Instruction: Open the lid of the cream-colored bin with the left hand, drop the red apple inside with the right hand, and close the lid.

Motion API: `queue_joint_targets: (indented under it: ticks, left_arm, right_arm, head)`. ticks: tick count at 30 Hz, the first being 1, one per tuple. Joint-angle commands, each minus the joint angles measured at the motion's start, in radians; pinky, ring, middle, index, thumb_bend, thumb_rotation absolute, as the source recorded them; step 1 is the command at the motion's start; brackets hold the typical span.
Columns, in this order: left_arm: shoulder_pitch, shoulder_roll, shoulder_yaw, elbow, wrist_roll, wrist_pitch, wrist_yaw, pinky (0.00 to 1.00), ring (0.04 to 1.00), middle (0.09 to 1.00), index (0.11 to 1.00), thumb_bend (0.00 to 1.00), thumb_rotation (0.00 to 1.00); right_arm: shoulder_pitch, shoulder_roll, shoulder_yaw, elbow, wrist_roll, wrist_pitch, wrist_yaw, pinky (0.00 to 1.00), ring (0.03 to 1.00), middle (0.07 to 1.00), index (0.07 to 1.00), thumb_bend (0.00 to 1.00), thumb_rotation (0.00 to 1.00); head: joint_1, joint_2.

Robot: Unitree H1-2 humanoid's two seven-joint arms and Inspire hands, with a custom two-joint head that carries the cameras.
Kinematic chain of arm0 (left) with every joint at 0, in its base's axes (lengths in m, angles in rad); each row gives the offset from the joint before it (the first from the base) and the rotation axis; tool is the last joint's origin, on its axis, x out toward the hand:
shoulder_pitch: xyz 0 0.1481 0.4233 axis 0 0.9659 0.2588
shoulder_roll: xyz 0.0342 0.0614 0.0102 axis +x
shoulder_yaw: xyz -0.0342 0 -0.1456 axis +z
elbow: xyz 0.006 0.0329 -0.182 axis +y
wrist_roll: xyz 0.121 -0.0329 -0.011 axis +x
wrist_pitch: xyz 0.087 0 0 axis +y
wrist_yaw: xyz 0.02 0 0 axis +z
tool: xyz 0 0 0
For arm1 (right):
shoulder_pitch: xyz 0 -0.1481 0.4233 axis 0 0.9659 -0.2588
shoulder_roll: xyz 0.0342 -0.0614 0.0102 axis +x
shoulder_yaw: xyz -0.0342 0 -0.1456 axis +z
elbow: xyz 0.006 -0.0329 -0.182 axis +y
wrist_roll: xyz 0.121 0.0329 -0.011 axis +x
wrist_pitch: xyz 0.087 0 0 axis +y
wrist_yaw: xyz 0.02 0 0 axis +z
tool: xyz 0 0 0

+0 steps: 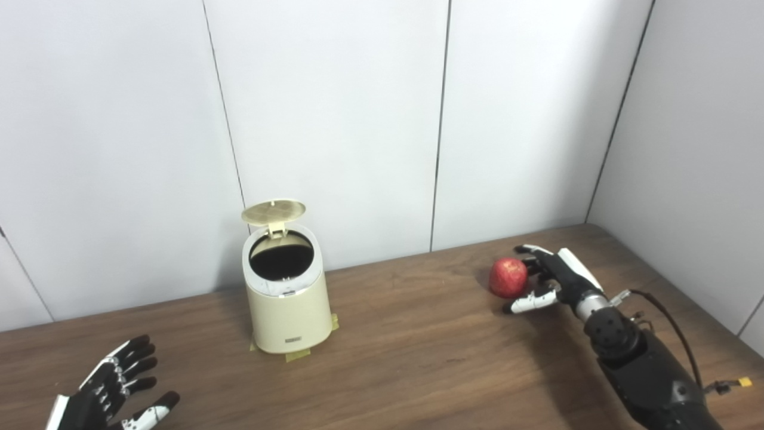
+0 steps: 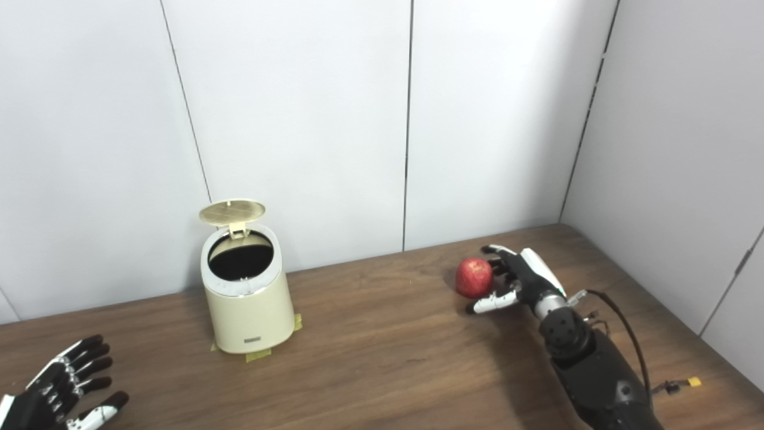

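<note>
Cream plastic forms the bin (image 1: 288,298), which stands on the brown wooden table (image 1: 418,352) near the white wall, with bits of tape showing at its base. Its lid (image 1: 274,212) is tipped up and back on its hinge, so the dark inside shows. The apple (image 1: 508,278), red, sits on the table well to the right of the bin. The right robot hand (image 1: 552,279) is cupped around the apple from the right, fingers behind and thumb in front; whether it touches or already grips the fruit cannot be told. The left robot hand (image 1: 113,385) is at the near left corner above the table, well apart from the bin, fingers spread and holding nothing.
</note>
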Motion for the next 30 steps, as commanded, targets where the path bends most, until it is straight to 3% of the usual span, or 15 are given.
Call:
queue_joint_targets:
  ticks: [1, 2, 3, 5, 8, 15, 22, 25, 30]
  left_arm:
    - [-0.023, 0.013, -0.004, -0.043, 0.028, -0.01, 0.016, 0.74, 0.801, 0.833, 0.856, 0.6, 0.01]
    - [-0.023, 0.013, -0.004, -0.044, 0.034, -0.012, 0.018, 0.73, 0.791, 0.83, 0.855, 0.59, 0.02]
    - [-0.022, 0.014, -0.006, -0.047, 0.048, -0.012, 0.023, 0.72, 0.786, 0.829, 0.855, 0.59, 0.01]
    - [-0.022, 0.014, -0.007, -0.054, 0.063, -0.011, 0.027, 0.71, 0.775, 0.825, 0.854, 0.57, 0.01]
    - [-0.019, 0.01, -0.009, -0.068, 0.078, -0.012, 0.033, 0.71, 0.767, 0.823, 0.852, 0.56, 0.0]
    - [-0.014, 0.009, -0.014, -0.101, 0.085, 0.014, 0.039, 0.72, 0.771, 0.824, 0.853, 0.53, 0.0]
    - [-0.013, 0.01, -0.017, -0.12, 0.085, 0.023, 0.034, 0.71, 0.772, 0.824, 0.852, 0.53, 0.0]
    - [-0.014, 0.011, -0.019, -0.116, 0.084, 0.013, 0.03, 0.71, 0.774, 0.827, 0.857, 0.53, 0.0]
    - [-0.012, 0.003, -0.021, -0.117, 0.094, 0.021, 0.039, 0.74, 0.795, 0.845, 0.875, 0.51, 0.0]
  right_arm:
    - [-0.053, -0.039, 0.026, 0.026, -0.037, -0.056, -0.016, 0.7, 0.701, 0.684, 0.603, 0.65, 0.11]
    - [-0.058, -0.044, 0.038, 0.041, -0.051, -0.079, -0.027, 0.64, 0.657, 0.648, 0.537, 0.57, 0.12]
    - [-0.061, -0.05, 0.052, 0.054, -0.07, -0.099, -0.041, 0.57, 0.584, 0.58, 0.508, 0.55, 0.06]
    - [-0.066, -0.056, 0.069, 0.064, -0.091, -0.11, -0.055, 0.46, 0.474, 0.495, 0.5, 0.53, 0.01]
    - [-0.072, -0.057, 0.083, 0.072, -0.106, -0.106, -0.068, 0.42, 0.422, 0.451, 0.523, 0.52, 0.0]
    - [-0.073, -0.055, 0.104, 0.066, -0.135, -0.109, -0.1, 0.38, 0.392, 0.43, 0.531, 0.52, 0.0]
    - [-0.057, -0.049, 0.098, 0.003, -0.14, -0.114, -0.115, 0.44, 0.437, 0.439, 0.526, 0.52, 0.0]
    - [-0.053, -0.031, 0.073, -0.044, -0.129, -0.093, -0.124, 0.42, 0.42, 0.446, 0.521, 0.53, 0.0]
    - [-0.043, 0.002, 0.022, -0.224, -0.07, -0.031, -0.066, 0.39, 0.412, 0.439, 0.538, 0.52, 0.0]
  head:
    - [0.0, 0.0]
    - [0.001, 0.002]
    - [0.001, 0.002]
    - [0.003, 0.005]
    - [0.003, 0.005]
    - [0.003, 0.005]
    - [0.01, 0.017]
    - [0.032, 0.021]
    - [0.071, 0.026]
